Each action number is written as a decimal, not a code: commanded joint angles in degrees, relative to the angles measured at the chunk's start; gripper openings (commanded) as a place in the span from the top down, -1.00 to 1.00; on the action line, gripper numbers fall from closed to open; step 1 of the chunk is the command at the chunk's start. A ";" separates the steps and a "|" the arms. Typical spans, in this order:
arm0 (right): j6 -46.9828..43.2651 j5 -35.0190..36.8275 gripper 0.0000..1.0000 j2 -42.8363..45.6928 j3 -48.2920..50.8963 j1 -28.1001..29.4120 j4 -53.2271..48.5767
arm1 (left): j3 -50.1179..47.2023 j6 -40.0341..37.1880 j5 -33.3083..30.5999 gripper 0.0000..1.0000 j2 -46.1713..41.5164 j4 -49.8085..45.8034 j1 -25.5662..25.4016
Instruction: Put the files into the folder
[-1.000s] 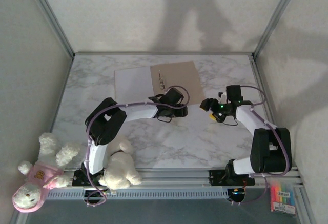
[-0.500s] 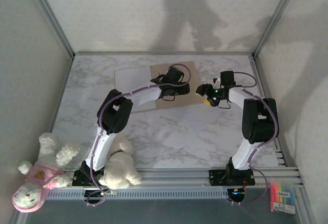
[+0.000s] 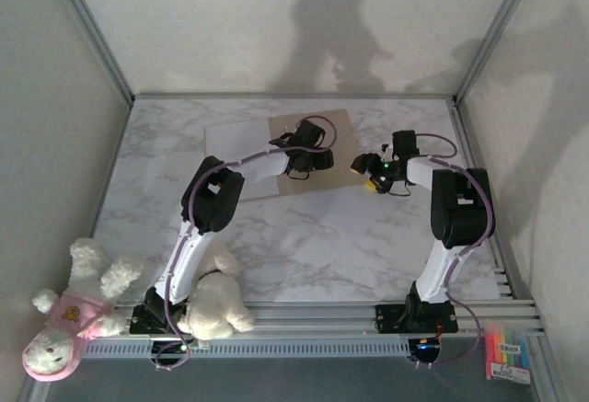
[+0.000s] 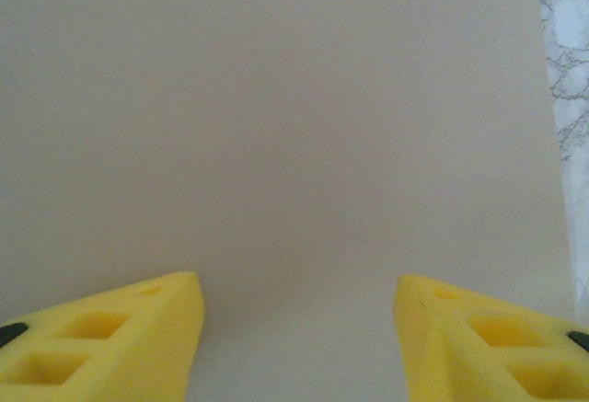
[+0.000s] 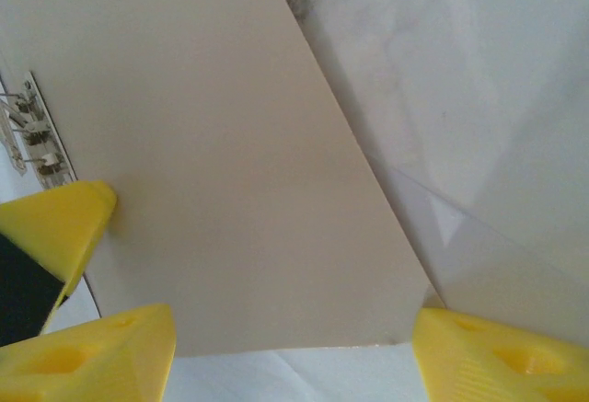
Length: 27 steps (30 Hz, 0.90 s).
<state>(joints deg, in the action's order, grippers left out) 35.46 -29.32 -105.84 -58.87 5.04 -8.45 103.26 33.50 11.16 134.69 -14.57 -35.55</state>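
The tan folder (image 3: 342,135) lies open and flat at the back middle of the table. A white sheet of the files (image 3: 237,144) lies flat against its left side. My left gripper (image 3: 317,158) hovers low over the folder panel (image 4: 294,144), open, with nothing between its yellow fingertips (image 4: 138,328). My right gripper (image 3: 365,170) stands open just off the folder's near right corner (image 5: 396,328), its jaws apart with nothing between them (image 5: 294,356). In the right wrist view a metal clip (image 5: 28,135) sits at the panel's left edge, beside a left-gripper finger (image 5: 60,223).
The marble tabletop (image 3: 313,246) is bare in front of the folder but for a clear sheet by its near right corner. Grey walls close the back and sides. Two plush toys (image 3: 216,301) (image 3: 69,319) lie by the left arm's base. A pack of markers (image 3: 508,351) lies at the near right.
Both arms have reached farther back: the left gripper moved from the folder's near edge onto its panel, and the right gripper closed in on the near right corner. Both stay open.
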 commanded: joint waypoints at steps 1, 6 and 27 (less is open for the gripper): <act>1.19 3.62 -0.42 1.89 4.23 0.10 -2.90 | -3.89 -1.28 -2.60 -0.17 -3.69 -3.12 2.57; 1.69 2.78 -0.42 4.24 8.42 0.14 -2.42 | -7.78 -1.41 -3.06 -0.18 -6.06 -2.06 3.90; 1.72 -0.32 -0.44 21.57 21.17 0.27 -9.97 | -10.04 -2.28 -4.07 -0.17 -7.16 -1.33 8.72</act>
<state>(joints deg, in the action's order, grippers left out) 36.93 -29.80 -86.70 -39.38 5.19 -14.17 93.51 32.58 10.41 128.49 -13.13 -28.36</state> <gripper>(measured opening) 0.717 0.587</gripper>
